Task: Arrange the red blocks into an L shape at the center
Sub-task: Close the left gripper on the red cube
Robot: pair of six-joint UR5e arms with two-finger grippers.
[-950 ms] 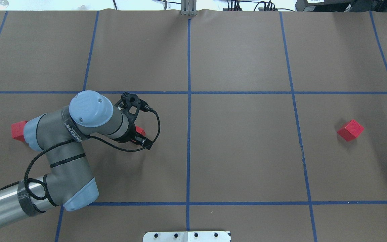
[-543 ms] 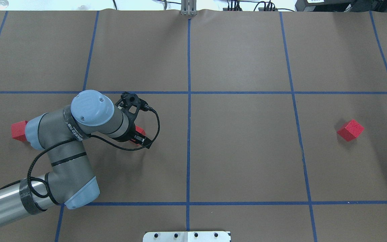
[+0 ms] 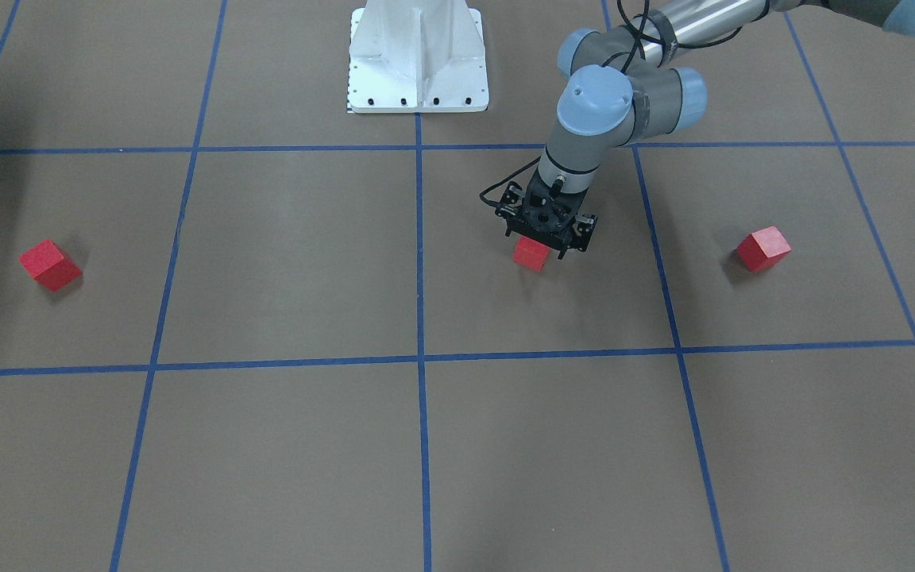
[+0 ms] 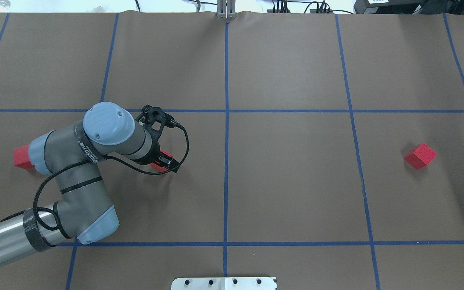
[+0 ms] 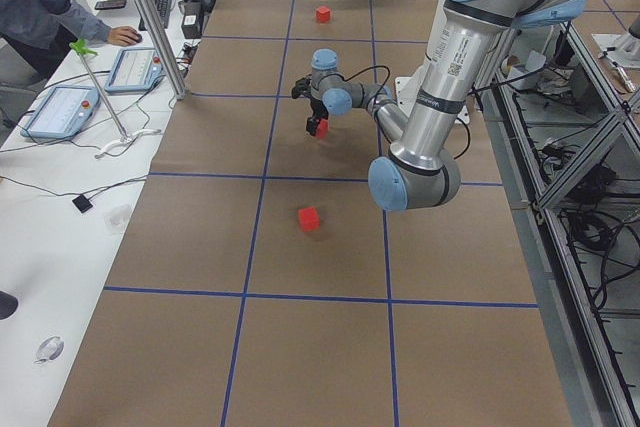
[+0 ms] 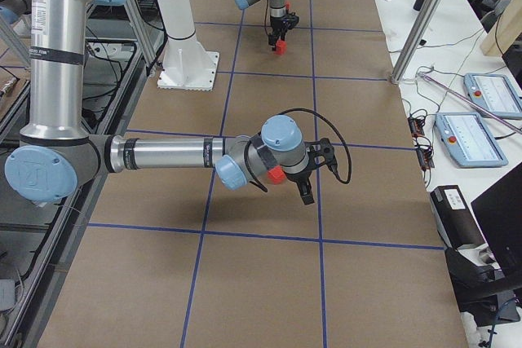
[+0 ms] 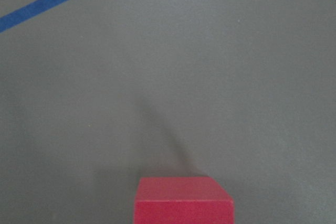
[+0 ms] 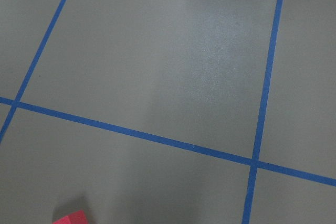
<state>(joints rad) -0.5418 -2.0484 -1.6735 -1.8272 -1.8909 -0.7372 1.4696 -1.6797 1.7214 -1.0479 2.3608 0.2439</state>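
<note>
1. Since the earlier overhead frames, the left arm's wrist has shifted a little toward the far edge of the surface, but the red block beneath it has stayed in place, and a little red still shows past the hand as before.
2. The left hand is open around a red block, which sits between its fingers and still rests on the brown surface.
3. The center lies on the middle blue tape line, well apart from this block and on its inboard side: the carry must run sideways toward that line.
4. Being a cube, the block has no long axis; only squareness to the grid matters.
5. A second block rests behind the left arm's elbow, and a third block far off on the right side.
6. The right hand shows only in the exterior right view, open and empty.
</note>
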